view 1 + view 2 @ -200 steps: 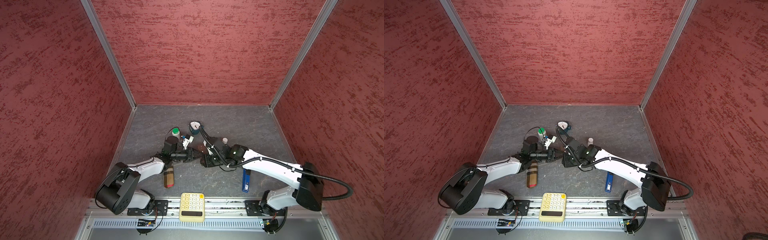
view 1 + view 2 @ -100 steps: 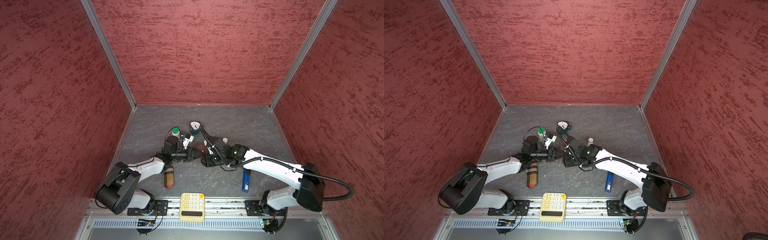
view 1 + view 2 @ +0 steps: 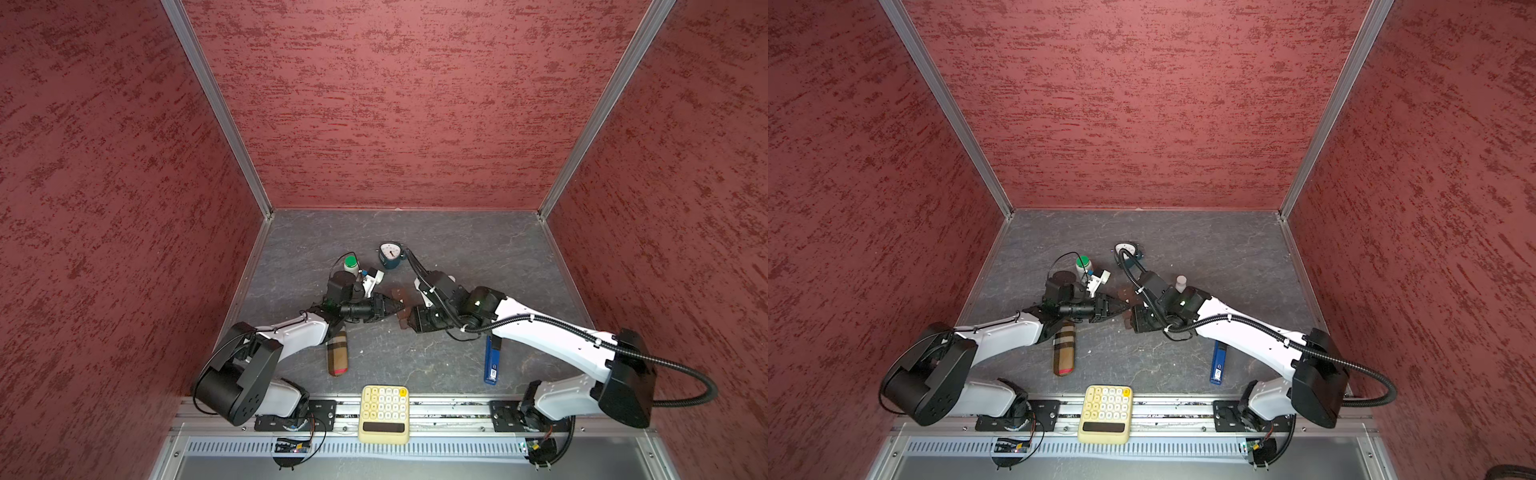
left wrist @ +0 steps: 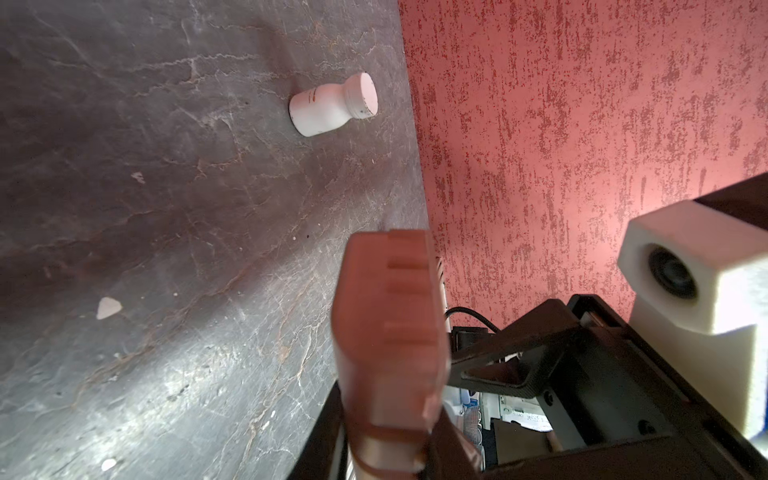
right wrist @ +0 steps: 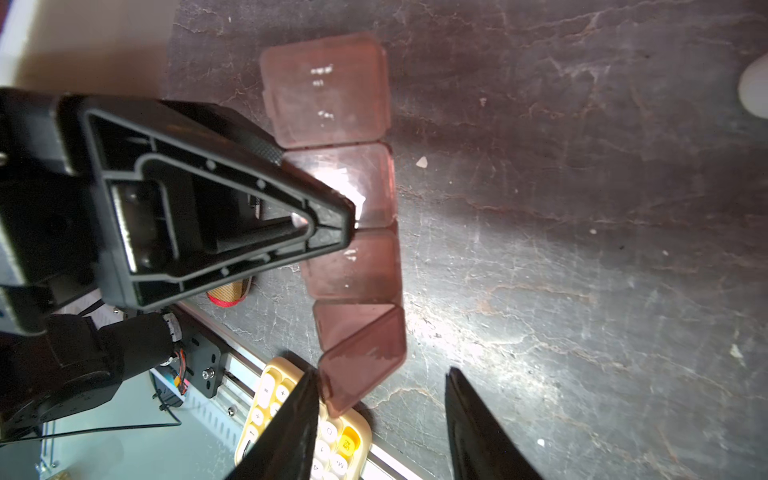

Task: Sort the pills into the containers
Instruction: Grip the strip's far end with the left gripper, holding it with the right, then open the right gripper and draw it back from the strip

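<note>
The containers [image 5: 328, 91] are a dark brown strip of square lidded cells with white marks, seen too in a top view [image 3: 400, 294]. My left gripper [image 3: 397, 308] is shut on the strip's middle, and its fingers [image 5: 320, 224] cross the cells. In the left wrist view the strip [image 4: 390, 324] runs out from that gripper [image 4: 386, 453]. The end cell's lid [image 5: 361, 365] stands tilted up. My right gripper [image 5: 382, 419] is open at that end, one finger touching the lid. Tiny white flecks show on the grey floor.
A white bottle with a green cap [image 3: 351, 264] and a dial gauge [image 3: 390, 254] stand behind the arms. A small all-white bottle [image 3: 1180, 283] stands by the right arm. A plaid case [image 3: 337, 353], a blue lighter [image 3: 492, 361] and a yellow calculator [image 3: 384, 413] lie near the front.
The right gripper's jaws have parted a little wider. Both arms stay almost where they were, and the left gripper keeps its hold on the strip.
</note>
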`<state>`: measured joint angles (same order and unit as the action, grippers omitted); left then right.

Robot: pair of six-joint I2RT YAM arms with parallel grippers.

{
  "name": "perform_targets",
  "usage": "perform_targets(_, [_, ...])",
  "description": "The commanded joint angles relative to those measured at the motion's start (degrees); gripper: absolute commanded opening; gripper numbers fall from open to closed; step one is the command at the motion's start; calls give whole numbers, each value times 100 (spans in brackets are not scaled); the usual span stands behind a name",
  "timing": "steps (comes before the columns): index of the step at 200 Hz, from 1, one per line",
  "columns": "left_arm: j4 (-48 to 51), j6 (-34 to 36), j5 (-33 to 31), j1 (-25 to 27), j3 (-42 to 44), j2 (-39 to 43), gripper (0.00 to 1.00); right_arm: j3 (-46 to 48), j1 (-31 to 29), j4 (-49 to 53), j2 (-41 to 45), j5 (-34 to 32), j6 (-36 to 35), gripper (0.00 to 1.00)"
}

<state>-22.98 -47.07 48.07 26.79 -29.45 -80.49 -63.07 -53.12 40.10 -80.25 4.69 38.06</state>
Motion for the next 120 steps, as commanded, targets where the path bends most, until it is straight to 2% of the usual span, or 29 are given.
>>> perform_targets(1, [31,141,-28,-16,34,-19,0,-135,21,346,67,-324,-40,50])
perform_targets(26, [41,145,-22,-18,37,0,0,-144,38,478,61,-554,-12,50])
perform_targets(76, [87,154,-9,-17,36,34,0,-92,204,696,56,-1041,149,42])
perform_targets(120, [92,137,26,-15,36,90,0,-41,281,508,-202,-981,170,40])
